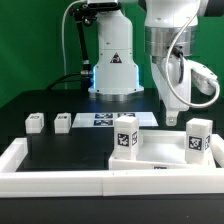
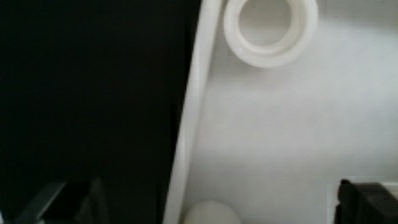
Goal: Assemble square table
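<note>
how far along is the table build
Done: two upright legs stand on the table top, seemingly mounted. In hand: nothing; the open tool hangs over the top. Left: two loose legs sit on the black surface; the wrist view shows an empty socket.

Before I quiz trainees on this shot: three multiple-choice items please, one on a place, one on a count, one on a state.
1. Where are the two legs apart from the table top? A on the black surface at the exterior view's left; B on the table top; C stacked together.
2. How many legs show? A two; B four; C six.
3. The gripper is: A open and empty; B shut on a leg; C shut on the table top.
Answers: 1 A, both sit on black. 2 B, two more stand upright at the table top. 3 A, its fingers stand apart, gripping nothing.
</note>
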Controlling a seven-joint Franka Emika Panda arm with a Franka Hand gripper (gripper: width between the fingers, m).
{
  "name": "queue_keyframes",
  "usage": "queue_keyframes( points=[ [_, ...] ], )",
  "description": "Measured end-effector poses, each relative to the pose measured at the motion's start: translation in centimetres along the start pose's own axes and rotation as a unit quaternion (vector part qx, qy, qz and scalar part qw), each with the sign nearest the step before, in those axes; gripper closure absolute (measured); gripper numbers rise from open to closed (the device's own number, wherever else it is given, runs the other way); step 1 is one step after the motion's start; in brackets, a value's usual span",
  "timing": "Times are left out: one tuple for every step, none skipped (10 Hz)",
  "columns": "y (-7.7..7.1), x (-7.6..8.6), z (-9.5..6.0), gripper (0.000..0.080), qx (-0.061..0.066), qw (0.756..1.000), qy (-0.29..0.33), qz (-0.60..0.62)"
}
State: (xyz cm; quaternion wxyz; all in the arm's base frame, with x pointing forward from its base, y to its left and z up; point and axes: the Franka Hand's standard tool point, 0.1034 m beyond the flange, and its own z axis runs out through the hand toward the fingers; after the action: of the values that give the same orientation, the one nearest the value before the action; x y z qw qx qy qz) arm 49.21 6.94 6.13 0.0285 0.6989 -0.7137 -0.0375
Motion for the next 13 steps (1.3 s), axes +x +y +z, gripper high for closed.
queue_keyframes(
  points=[
    [0.5, -0.1, 0.6, 0.0151, 0.001, 1.000, 0.004, 0.010],
    [1.2, -0.6, 1.3, 0.0151, 0.006, 1.000, 0.010, 0.019],
    [1.5, -1.1, 1.8, 0.0151, 0.005, 1.000, 0.014, 0.018],
    [1.9, -1.5, 2.5, 0.0151, 0.002, 1.000, 0.019, 0.015],
    [2.1, -1.8, 2.9, 0.0151, -0.001, 1.000, 0.022, 0.010],
    [2.2, -1.8, 3.2, 0.0151, -0.003, 1.000, 0.024, 0.008],
    [2.3, -1.7, 3.4, 0.0151, -0.004, 1.000, 0.026, 0.006],
    [2.3, -1.6, 3.6, 0.0151, -0.004, 1.000, 0.027, 0.004],
    [2.3, -1.5, 3.7, 0.0151, -0.005, 1.000, 0.028, 0.001],
    [2.3, -1.4, 3.8, 0.0151, -0.006, 1.000, 0.029, -0.004],
    [2.3, -1.2, 4.0, 0.0151, -0.005, 0.999, 0.031, -0.009],
    [2.3, -1.1, 4.3, 0.0151, -0.004, 0.999, 0.033, -0.011],
    [2.4, -1.0, 4.5, 0.0151, -0.005, 0.999, 0.034, -0.011]
  ],
)
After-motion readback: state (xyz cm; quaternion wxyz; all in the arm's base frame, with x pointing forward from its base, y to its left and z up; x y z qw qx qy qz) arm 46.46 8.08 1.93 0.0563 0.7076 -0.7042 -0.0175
